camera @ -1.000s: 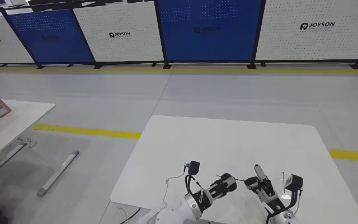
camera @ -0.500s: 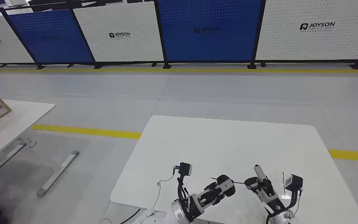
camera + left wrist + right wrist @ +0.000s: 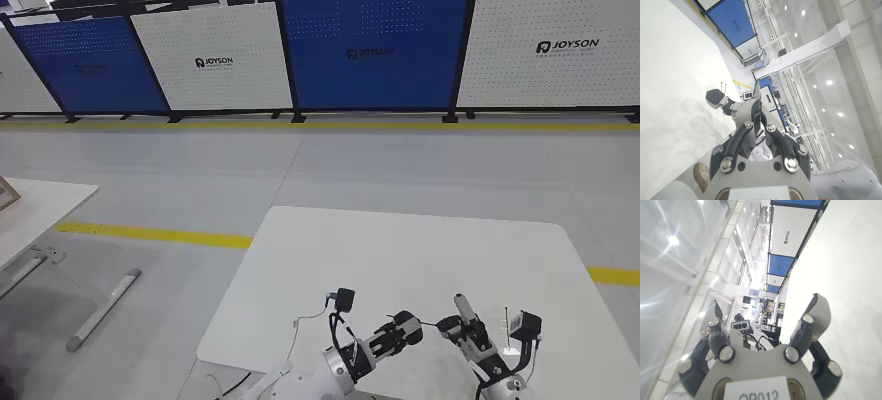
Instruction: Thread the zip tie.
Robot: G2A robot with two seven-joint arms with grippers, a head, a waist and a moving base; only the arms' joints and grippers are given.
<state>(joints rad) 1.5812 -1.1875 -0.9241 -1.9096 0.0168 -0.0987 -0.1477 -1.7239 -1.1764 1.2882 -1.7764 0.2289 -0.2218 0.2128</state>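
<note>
- Zip tie [image 3: 430, 322]: thin strip above the counter [image 3: 400, 250], long axis laid between the 2 arms.
- Left fingers [image 3: 748, 109]: clenched on it.
- Right fingers [image 3: 819, 308]: spread, nothing held, just beside the free tip.

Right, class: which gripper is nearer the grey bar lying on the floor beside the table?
Left. The left gripper hangs over the near part of the table, on the side toward the grey bar; the right gripper is beside it, farther away.
</note>
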